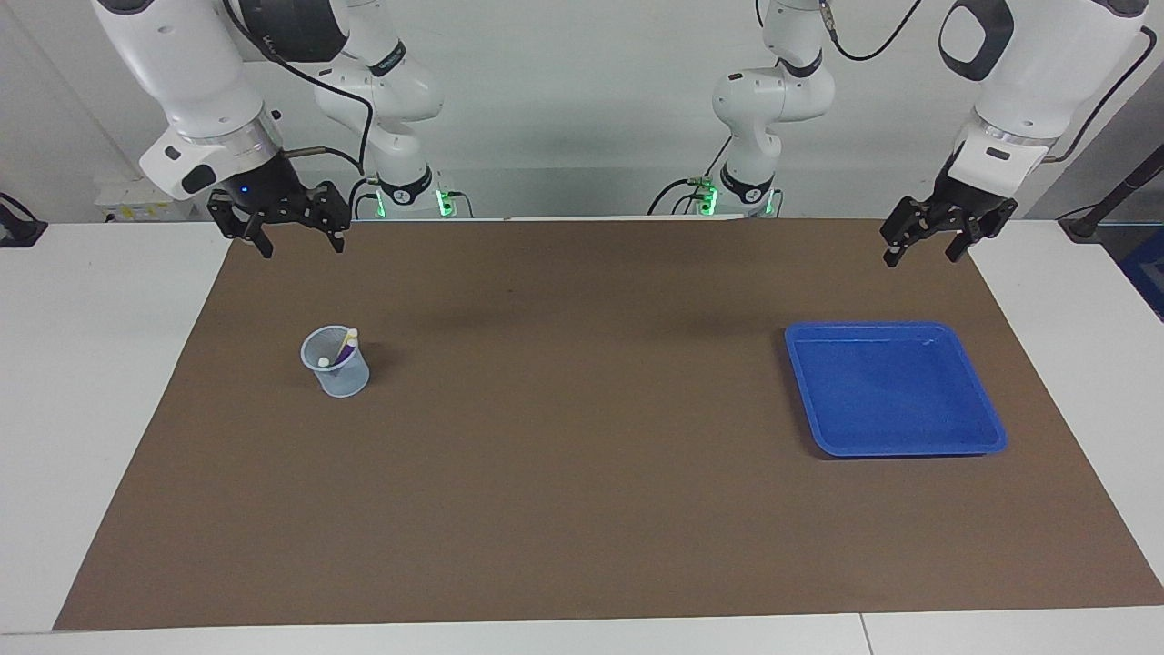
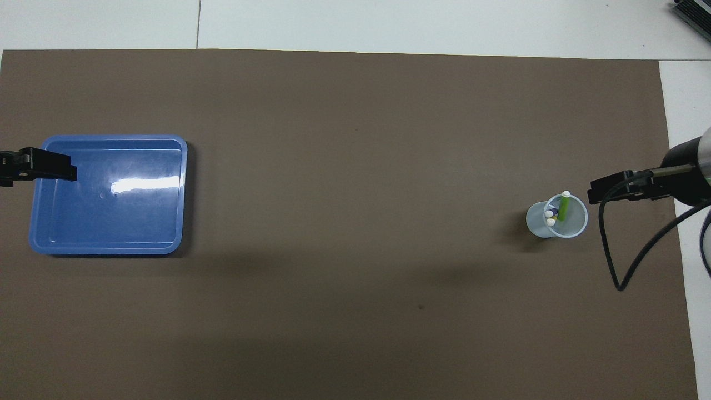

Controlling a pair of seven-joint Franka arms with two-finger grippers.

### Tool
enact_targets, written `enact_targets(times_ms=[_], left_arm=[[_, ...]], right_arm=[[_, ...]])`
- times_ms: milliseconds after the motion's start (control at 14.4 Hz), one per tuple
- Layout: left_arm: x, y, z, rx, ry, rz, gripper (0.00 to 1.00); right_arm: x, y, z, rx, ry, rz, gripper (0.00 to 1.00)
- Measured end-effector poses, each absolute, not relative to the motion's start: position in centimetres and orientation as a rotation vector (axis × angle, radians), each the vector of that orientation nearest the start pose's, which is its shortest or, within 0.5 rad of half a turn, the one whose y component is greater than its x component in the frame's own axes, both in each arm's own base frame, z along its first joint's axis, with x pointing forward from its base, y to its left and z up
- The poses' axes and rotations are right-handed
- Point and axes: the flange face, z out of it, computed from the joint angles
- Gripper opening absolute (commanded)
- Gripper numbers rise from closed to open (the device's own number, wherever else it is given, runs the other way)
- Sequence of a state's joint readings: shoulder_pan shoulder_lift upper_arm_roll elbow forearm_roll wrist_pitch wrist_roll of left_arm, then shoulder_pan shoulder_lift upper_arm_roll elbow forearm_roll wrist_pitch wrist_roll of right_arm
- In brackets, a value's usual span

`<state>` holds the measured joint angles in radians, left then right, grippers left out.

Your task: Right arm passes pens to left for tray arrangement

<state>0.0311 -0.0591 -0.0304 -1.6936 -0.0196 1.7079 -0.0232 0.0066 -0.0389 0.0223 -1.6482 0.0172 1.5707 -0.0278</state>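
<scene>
The pens stand in a small pale-blue cup (image 1: 336, 364) on the brown mat toward the right arm's end. The purple pen (image 1: 345, 349) shows in the facing view. The green pen (image 2: 564, 206) sticks out highest in the overhead view, and the yellow pen (image 2: 551, 222) shows only its tip. The bright-blue tray (image 1: 896, 391) lies empty toward the left arm's end, also in the overhead view (image 2: 111, 216). My right gripper (image 1: 302, 244) is open and empty, raised over the mat's edge beside the cup. My left gripper (image 1: 920, 256) is open and empty, raised over the tray's edge.
The brown mat (image 1: 582, 473) covers most of the white table (image 1: 91, 382). A black cable (image 2: 611, 261) hangs from the right arm beside the cup.
</scene>
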Motion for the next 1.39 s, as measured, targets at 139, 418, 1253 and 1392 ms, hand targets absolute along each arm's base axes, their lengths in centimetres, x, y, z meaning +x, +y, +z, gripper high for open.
enact_targets(times_ms=[139, 418, 1253, 1392], left_arm=[[54.8, -0.1, 61.1, -3.158, -0.043, -0.116, 1.0], [54.8, -0.1, 61.1, -3.158, -0.043, -0.116, 1.0], [54.8, -0.1, 61.2, -3.158, -0.043, -0.119, 1.0], [54.8, -0.1, 61.2, -3.158, -0.043, -0.119, 1.0]], right_arm=[[54.0, 2.8, 60.9, -3.123, -0.118, 0.062, 1.0], [53.9, 3.4, 59.9, -3.117, -0.131, 0.097, 1.0], [57.0, -2.6, 47.6, -3.125, -0.332, 0.005, 1.0], [58.0, -3.9, 45.4, -3.121, -0.363, 0.002, 0.92]])
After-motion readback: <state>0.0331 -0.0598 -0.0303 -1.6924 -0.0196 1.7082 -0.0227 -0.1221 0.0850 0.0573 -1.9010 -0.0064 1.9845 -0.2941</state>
